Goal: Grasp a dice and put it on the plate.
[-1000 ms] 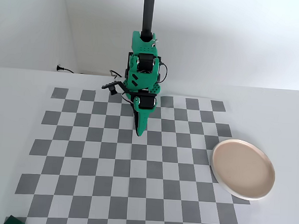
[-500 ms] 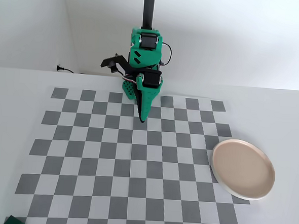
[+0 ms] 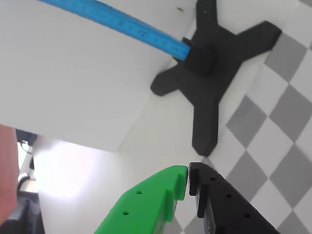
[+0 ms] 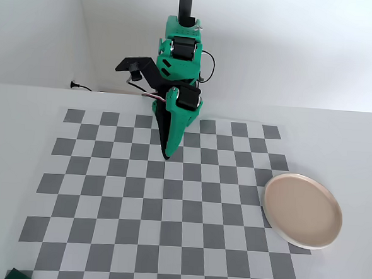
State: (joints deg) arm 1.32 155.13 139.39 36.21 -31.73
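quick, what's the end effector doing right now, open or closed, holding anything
End effector: closed, fingertips nearly touching, nothing held.

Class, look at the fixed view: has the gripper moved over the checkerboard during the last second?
Yes. The gripper has lifted and swung slightly left in the fixed view, its tip now hanging further from the plate, which lies unmoved.

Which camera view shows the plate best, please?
The fixed view: the plate lies whole and unobstructed at the right edge of the checkered mat. The wrist view shows nothing of it, mainly the closed gripper, a black cross-shaped stand with a blue bar, and part of the mat.
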